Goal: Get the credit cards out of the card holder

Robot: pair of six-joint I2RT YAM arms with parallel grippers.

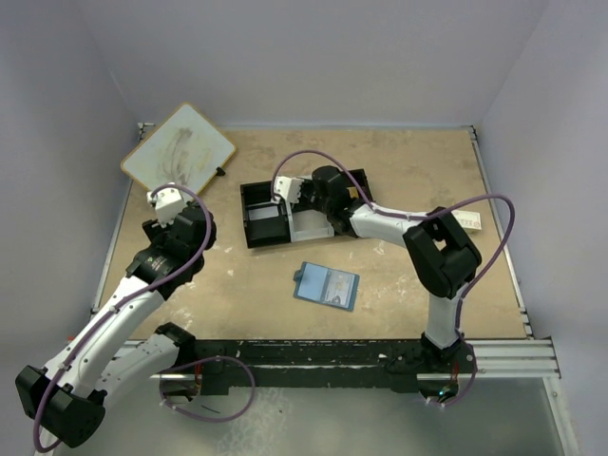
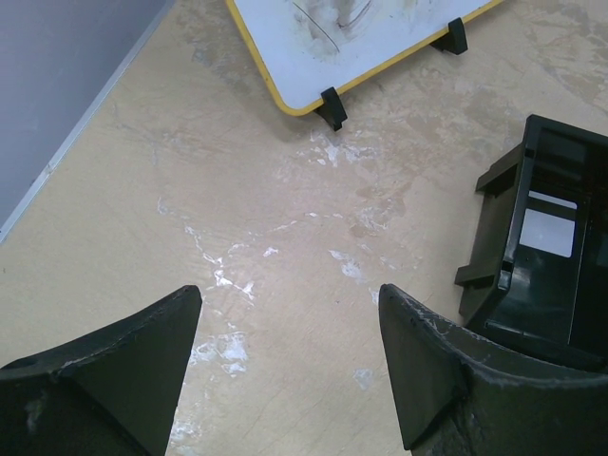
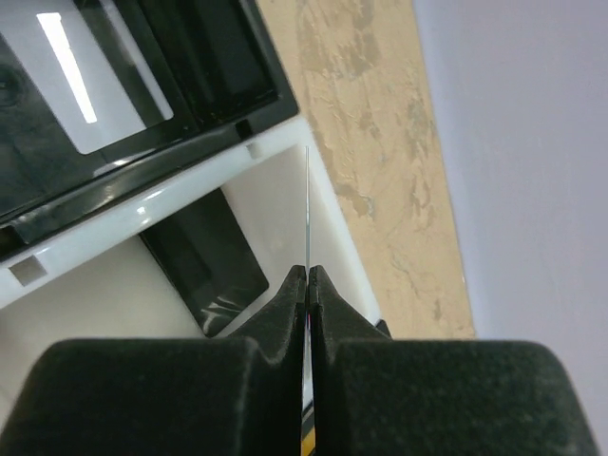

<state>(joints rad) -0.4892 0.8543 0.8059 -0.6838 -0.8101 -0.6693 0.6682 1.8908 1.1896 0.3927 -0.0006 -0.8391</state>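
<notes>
Closest in runs the black mounting rail (image 1: 323,356) with both arm bases on it; just beyond, the card holder (image 1: 326,285) lies opened flat on the worktop (image 1: 408,171), blue, with a paler panel showing inside; whether a card sits in that pocket I cannot tell; neither claw is near it. Further back on the left, the left claw (image 2: 290,299) hangs over bare worktop with its jaws spread wide and nothing between them; the black end of the tray (image 2: 494,228) is just to its right. At about the same depth the right claw (image 3: 308,277) is pinched fully together on a card (image 3: 308,204), seen edge-on as a thin line above the tray's white compartment. A white card (image 1: 467,220) lies near the worktop's right edge; farthest off, a yellow-rimmed whiteboard (image 1: 180,147) rests in the far left corner.

The step in hand looks like setting the card into the tray; to do it well, I would hold the card's edge parallel with the compartment walls, bring it down inside them and clear of the black divider, part the jaws only once it is low, then lift straight away so the fingers do not drag it out.
</notes>
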